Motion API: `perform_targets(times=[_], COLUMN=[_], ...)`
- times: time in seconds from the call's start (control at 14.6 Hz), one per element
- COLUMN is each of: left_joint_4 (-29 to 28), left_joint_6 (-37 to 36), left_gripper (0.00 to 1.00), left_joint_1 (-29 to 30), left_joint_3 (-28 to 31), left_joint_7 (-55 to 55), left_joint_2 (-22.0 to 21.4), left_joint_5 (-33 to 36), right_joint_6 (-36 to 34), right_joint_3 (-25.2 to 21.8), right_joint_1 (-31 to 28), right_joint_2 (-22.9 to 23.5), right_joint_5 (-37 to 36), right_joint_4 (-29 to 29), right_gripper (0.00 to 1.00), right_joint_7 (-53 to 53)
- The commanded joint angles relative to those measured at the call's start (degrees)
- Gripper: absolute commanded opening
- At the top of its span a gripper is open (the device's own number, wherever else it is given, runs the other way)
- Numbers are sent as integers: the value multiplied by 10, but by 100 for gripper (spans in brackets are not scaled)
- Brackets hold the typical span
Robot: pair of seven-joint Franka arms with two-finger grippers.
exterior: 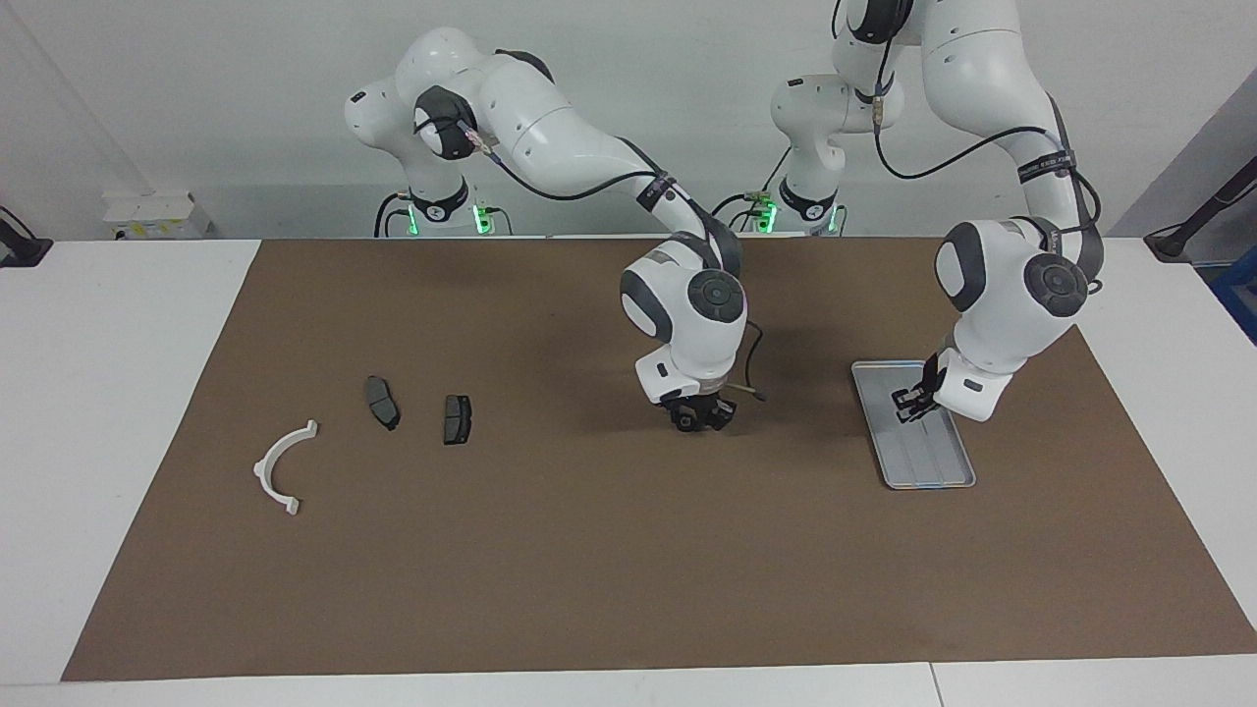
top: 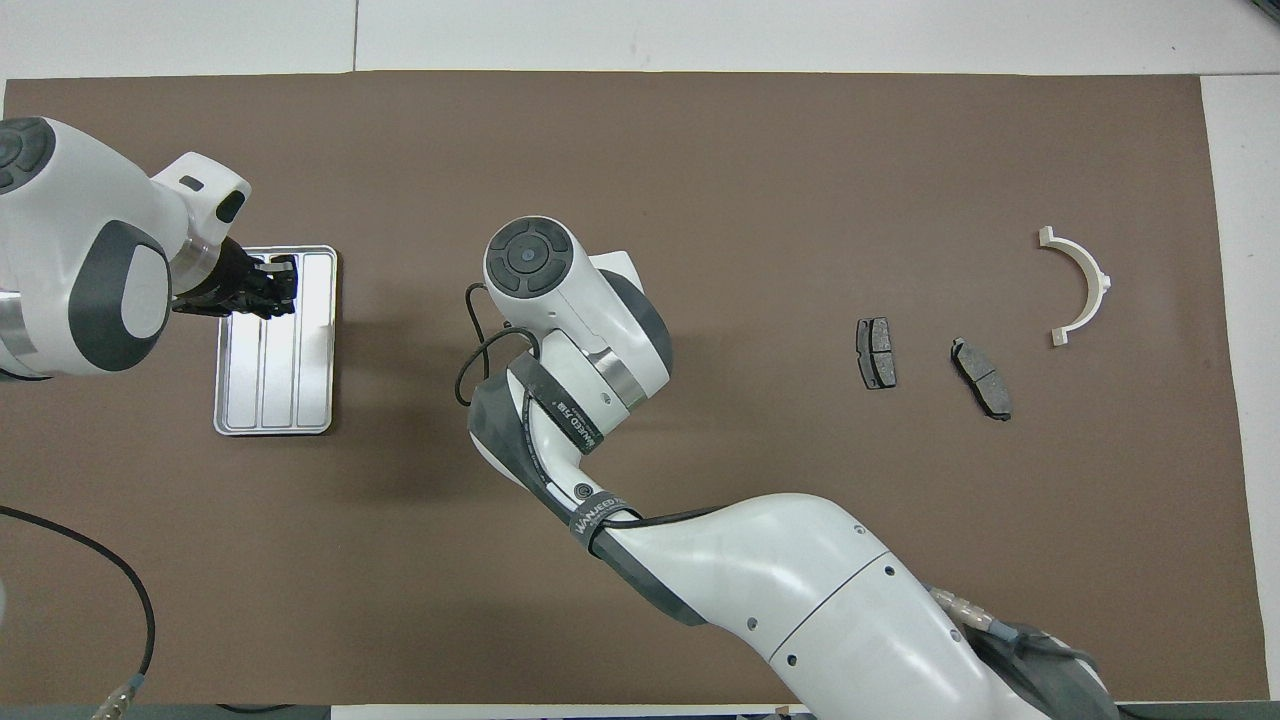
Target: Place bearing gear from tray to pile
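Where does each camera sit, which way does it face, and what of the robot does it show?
Facing view: high across the table, looking at both arm bases; left pincer over the tray, right pincer over the mat.
Overhead view: above the robots' end, looking steeply down; left arm enters from the left, right arm from below.
Shared: tray, two brake pads, white bracket.

White tabletop covered by brown mat; plain white wall; small white box at the wall.
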Motion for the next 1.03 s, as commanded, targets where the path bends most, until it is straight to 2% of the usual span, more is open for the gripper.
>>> perform_targets(times=[0.0, 0.21, 0.41, 0.69, 0.82, 0.96], left_joint_4=[-3, 1, 6, 21, 21, 37], left_joint_6=[-6, -5, -2, 13, 50, 73], left_gripper=[0, 0, 0, 0, 0, 0], left_joint_1=[-5, -23, -55, -159, -224, -283], left_joint_3=[4, 3, 3, 4, 5, 7], left_joint_7=[-9, -44, -92, -239, -326, -379], left_joint_2=[-6, -5, -4, 3, 12, 51], left_joint_5=[0, -1, -1, -11, -10, -9], right_joint_6=[1, -46, -131, -231, -245, -236], right_joint_3=[6, 6, 6, -1, 0, 0], right_joint_1=[-10, -23, -72, -172, -233, -288], right_joint_2=[-2, -14, -78, -158, -170, -169], right_joint_5=[11, 8, 9, -2, -35, -45], right_joint_4=[-19, -5, 12, 11, 11, 7], right_gripper=[0, 0, 0, 0, 0, 0], right_joint_7=[-13, -19, -115, -357, -495, -608])
